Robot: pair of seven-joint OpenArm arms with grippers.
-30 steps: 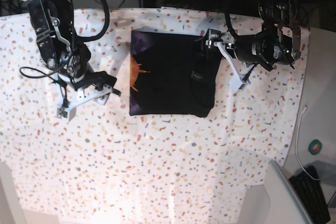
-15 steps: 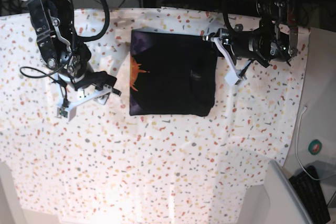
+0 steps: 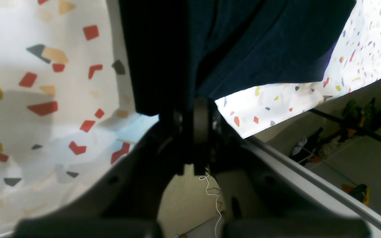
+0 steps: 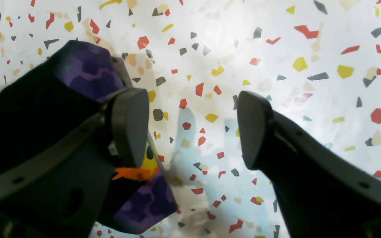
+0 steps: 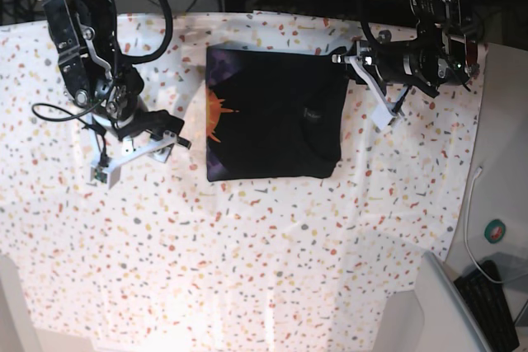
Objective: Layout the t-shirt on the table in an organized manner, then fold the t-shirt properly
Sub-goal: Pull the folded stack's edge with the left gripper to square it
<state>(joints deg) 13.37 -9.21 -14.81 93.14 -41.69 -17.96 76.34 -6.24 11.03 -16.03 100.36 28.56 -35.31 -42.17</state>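
On the far half of the speckled desk [image 5: 272, 269], I see the folded black t-shirt [image 5: 272, 117] lying flat; my left gripper [image 5: 345, 57] is pressed together, my right gripper [image 5: 169, 142] spread.

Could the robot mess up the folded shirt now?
Maybe. The left gripper sits at the t-shirt corner, and the left wrist view shows dark fabric right at its fingers, so pulling away might drag that corner. The right gripper is open beside the printed edge and could nudge it sideways.
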